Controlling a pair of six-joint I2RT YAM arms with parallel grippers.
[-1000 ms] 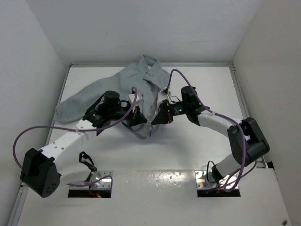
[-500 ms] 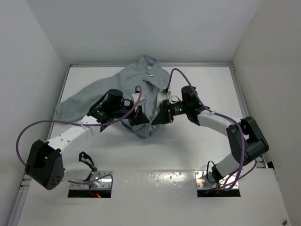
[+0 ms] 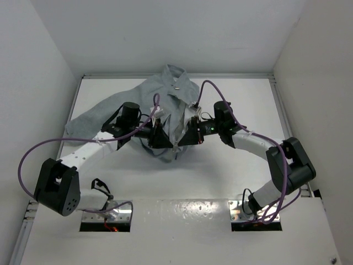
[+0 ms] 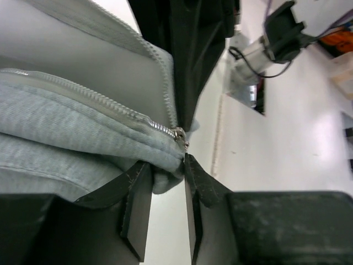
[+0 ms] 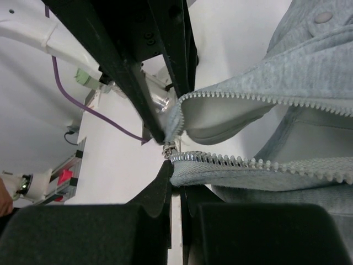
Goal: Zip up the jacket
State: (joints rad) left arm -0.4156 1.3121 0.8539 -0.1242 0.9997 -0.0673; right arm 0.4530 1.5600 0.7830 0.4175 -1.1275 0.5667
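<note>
Zipper slider [image 5: 168, 148] too small in the overhead view; jacket [image 4: 66, 127] cut off at both wrist views' edges.

- Overhead view: bright, even, diffuse light; soft faint shadows on the table [image 3: 212, 176].
- Wrist views: my fingers [image 4: 137, 204] dark, blurred up close; background softly unfocused, white surfaces glaring.

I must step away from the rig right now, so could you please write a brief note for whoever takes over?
Left tool: partly open at the jacket hem at the foot of the front opening.
Right tool: shut on the opposite front edge, just under the slider.
Done: one lower corner held, slider at the bottom end.
Left to do: teeth gape apart above it; nothing zipped yet.
</note>
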